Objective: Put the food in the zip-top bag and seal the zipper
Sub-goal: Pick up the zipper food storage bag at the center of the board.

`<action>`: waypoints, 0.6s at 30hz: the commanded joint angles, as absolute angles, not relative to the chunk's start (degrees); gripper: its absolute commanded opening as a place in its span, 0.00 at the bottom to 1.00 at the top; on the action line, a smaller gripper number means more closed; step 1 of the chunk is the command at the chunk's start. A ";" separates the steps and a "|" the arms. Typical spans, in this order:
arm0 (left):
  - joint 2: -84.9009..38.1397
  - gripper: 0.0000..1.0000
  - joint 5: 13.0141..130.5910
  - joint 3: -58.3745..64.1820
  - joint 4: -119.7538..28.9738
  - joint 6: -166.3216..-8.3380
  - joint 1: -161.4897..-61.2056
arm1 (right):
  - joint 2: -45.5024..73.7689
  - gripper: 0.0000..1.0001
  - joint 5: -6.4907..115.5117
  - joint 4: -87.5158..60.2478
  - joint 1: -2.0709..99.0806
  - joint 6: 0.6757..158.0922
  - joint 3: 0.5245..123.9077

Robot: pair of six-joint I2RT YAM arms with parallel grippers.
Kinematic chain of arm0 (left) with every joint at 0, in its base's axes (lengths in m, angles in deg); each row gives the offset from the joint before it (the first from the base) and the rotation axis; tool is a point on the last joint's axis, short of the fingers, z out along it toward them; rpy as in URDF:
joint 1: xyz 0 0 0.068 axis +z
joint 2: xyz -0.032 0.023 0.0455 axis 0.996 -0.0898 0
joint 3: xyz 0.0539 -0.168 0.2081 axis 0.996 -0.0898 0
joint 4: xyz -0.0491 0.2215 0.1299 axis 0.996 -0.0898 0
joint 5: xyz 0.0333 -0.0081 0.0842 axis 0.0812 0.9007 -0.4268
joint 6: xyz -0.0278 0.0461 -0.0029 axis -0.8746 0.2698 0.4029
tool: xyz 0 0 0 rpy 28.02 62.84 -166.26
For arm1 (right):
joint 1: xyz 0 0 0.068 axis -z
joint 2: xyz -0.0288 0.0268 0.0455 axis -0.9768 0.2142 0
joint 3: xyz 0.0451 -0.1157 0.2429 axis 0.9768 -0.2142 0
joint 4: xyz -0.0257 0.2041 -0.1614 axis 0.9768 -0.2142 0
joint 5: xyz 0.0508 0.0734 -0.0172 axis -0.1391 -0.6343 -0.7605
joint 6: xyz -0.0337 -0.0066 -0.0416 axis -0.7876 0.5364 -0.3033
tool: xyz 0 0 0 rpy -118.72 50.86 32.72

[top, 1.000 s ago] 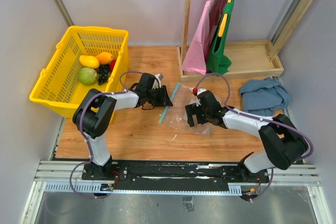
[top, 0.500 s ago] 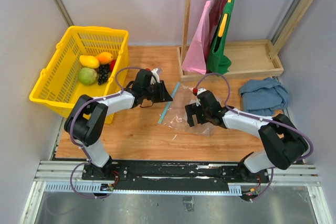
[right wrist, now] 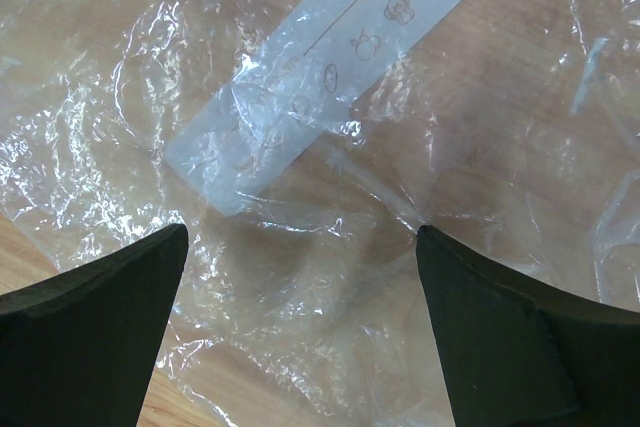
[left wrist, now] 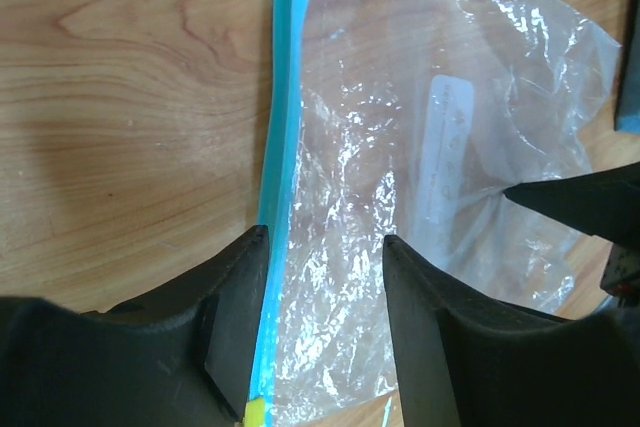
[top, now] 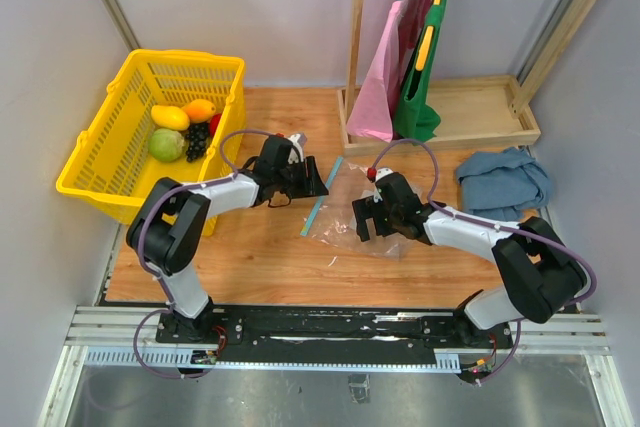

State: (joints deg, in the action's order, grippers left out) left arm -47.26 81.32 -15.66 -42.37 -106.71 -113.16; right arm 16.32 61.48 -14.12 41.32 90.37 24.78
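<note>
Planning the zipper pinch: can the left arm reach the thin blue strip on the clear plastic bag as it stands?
Probably yes. The left pincer hangs open right at the thin blue strip, which lies uncovered. The right pincer sits over the clear plastic bag's middle, off the strip.

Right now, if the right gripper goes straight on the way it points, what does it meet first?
The zip-top bag, near its label patch, lying flat between the right gripper's open fingers; how far off is unclear.
</note>
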 commanded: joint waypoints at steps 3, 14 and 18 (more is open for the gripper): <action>-51.72 0.54 81.33 -13.25 -42.78 -105.02 -113.33 | 17.17 0.98 60.93 -14.34 42.47 90.85 25.10; -52.31 0.36 86.74 -13.46 -40.79 -105.70 -113.50 | 17.78 0.99 60.75 -14.16 42.45 90.94 25.29; -50.43 0.29 87.07 -14.01 -40.81 -105.93 -113.54 | 17.95 0.99 60.58 -14.16 42.47 90.96 25.40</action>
State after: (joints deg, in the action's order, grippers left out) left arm -53.05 85.19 -13.83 -42.26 -105.88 -113.16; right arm 16.64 61.24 -13.27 41.32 90.37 24.78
